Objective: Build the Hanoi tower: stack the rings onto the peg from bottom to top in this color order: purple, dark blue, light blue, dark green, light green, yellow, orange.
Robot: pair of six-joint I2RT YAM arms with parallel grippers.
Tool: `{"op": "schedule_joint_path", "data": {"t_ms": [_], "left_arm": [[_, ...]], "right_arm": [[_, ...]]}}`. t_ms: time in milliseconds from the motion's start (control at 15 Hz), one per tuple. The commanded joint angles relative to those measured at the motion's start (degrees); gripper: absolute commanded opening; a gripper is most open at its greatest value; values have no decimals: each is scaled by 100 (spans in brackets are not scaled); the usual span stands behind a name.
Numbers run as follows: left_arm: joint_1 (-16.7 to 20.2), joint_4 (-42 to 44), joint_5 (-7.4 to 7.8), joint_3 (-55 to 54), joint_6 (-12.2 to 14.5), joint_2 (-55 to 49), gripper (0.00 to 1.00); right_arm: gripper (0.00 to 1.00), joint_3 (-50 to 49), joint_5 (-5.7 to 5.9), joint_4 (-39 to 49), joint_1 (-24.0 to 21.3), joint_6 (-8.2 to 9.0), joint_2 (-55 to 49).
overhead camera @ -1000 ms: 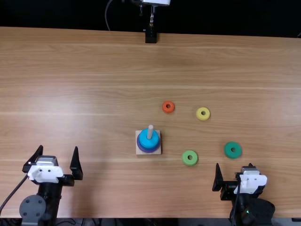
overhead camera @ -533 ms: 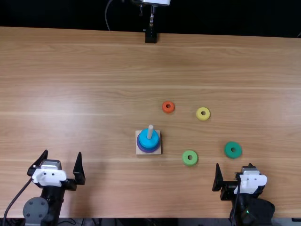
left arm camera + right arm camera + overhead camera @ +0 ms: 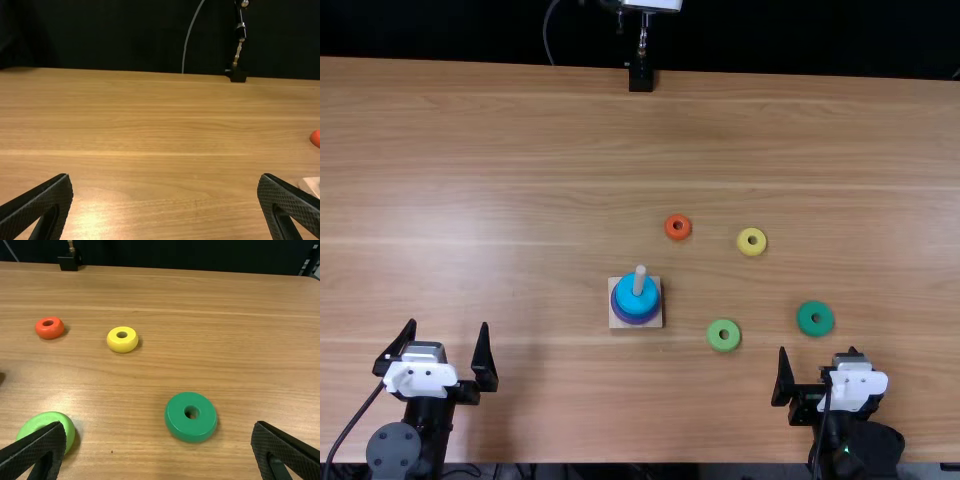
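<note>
Wooden table (image 3: 520, 150) | left gripper (image 3: 448, 324) nudged back, right gripper (image 3: 817, 352) unmoved; both my jaws wide, empty | light blue ring (image 3: 631, 298) on peg (image 3: 640, 279) | dark green ring (image 3: 186, 422) loose (my next pick, I judge)

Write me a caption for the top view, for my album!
A ring tower just begun, with orange, yellow, light green and dark green rings waiting.

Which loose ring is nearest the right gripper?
The dark green ring, just ahead of the right gripper; the light green ring sits left, yellow ring and orange ring farther off.
</note>
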Motion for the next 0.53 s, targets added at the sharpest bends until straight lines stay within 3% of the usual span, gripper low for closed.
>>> {"op": "schedule_joint_path", "data": {"t_ms": [0, 267, 467], "left_arm": [[-4, -625, 84, -283, -1, -69, 100], [-4, -699, 73, -283, -1, -69, 100], [-30, -1786, 147, -283, 9, -69, 100]], "right_arm": [[100, -681, 53, -356, -70, 13, -40], [100, -681, 53, -356, -70, 3, -40], [100, -681, 53, -356, -70, 13, -40]]}}
